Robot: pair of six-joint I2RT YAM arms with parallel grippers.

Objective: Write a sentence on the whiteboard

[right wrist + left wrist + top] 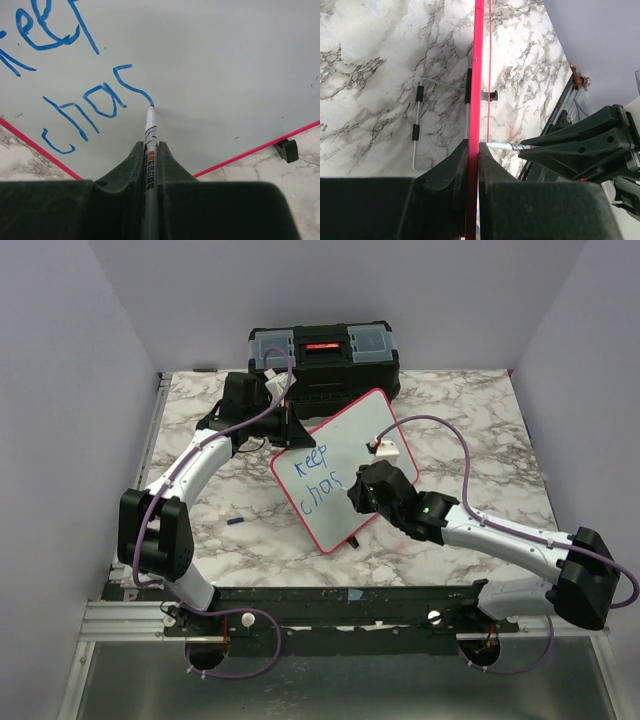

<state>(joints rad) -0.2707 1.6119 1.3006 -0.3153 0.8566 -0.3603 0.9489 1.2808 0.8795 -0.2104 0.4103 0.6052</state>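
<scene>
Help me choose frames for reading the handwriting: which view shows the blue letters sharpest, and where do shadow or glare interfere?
Right wrist: the sentence is sharp and evenly lit, a faint shadow beside the marker tip. Top external: letters small but readable, no glare on the whiteboard. Left wrist: board edge-on, no writing visible, the left gripper dark in the foreground.

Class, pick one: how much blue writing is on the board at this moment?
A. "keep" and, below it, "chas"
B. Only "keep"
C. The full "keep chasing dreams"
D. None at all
A: the writing on the board reads "keep" with "chas" below it, and the marker in the right gripper has its tip at the end of the s.
</scene>
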